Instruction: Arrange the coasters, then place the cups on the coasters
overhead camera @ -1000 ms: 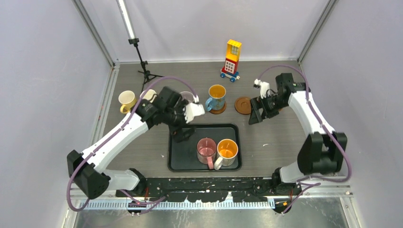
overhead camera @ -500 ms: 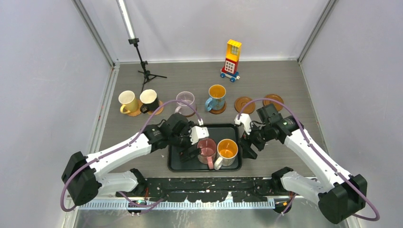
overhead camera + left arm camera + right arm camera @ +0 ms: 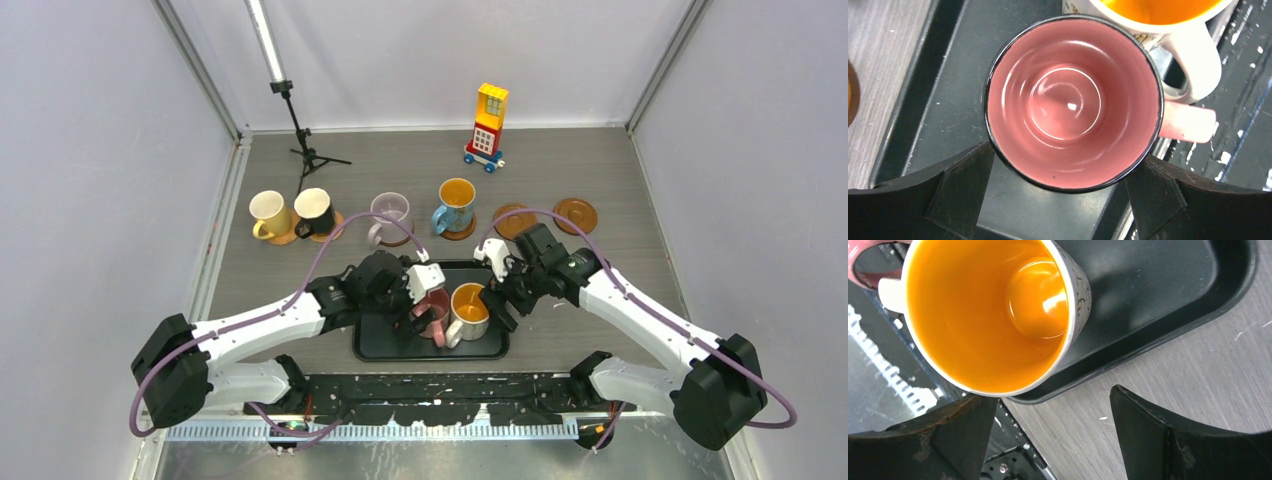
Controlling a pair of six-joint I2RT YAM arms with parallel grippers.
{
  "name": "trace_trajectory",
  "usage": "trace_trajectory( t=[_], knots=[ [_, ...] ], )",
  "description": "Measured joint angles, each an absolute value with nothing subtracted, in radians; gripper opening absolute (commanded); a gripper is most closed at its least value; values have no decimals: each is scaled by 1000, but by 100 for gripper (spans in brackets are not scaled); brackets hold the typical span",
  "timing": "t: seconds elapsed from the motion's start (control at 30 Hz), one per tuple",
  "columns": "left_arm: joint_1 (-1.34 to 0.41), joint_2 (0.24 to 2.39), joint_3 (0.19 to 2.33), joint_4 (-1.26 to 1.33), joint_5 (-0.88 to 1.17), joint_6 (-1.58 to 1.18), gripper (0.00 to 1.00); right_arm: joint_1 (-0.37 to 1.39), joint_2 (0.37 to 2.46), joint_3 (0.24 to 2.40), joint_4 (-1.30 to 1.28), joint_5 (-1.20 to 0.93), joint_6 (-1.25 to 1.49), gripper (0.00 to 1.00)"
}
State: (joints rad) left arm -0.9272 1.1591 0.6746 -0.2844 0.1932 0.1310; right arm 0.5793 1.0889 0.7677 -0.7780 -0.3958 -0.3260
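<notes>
Left gripper (image 3: 1058, 170) stands spread, its fingers flanking the pink mug (image 3: 1073, 100); whether they touch its rim is hard to judge. Right gripper (image 3: 1050, 400) gapes free, with the orange-lined whitish mug (image 3: 988, 315) just ahead of one finger. Both mugs sit in the black tray (image 3: 1168, 315) beneath. Beyond the right gripper lie two bare coasters (image 3: 576, 213).

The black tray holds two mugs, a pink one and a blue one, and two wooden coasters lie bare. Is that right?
Not quite. In the top view the black tray holds the pink mug and a whitish mug, orange inside, not a blue one. Two wooden coasters do lie bare.
</notes>
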Motion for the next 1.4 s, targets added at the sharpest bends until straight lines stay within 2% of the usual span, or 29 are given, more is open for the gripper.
trace_trajectory(
  t=[0.37, 0.8, 1.1, 1.4],
  knots=[
    [-923, 1165, 655, -209, 81, 105, 100, 566, 1161, 770, -631, -255, -269, 86],
    [-896, 1158, 647, -199, 52, 113, 100, 396, 1334, 902, -567, -205, -199, 86],
    [-773, 1096, 651, -255, 43, 79, 100, 427, 1206, 1065, -861, -295, -65, 86],
    [-773, 1017, 649, -281, 98, 96, 100, 527, 1251, 1116, -1060, -358, 4, 86]
  ],
)
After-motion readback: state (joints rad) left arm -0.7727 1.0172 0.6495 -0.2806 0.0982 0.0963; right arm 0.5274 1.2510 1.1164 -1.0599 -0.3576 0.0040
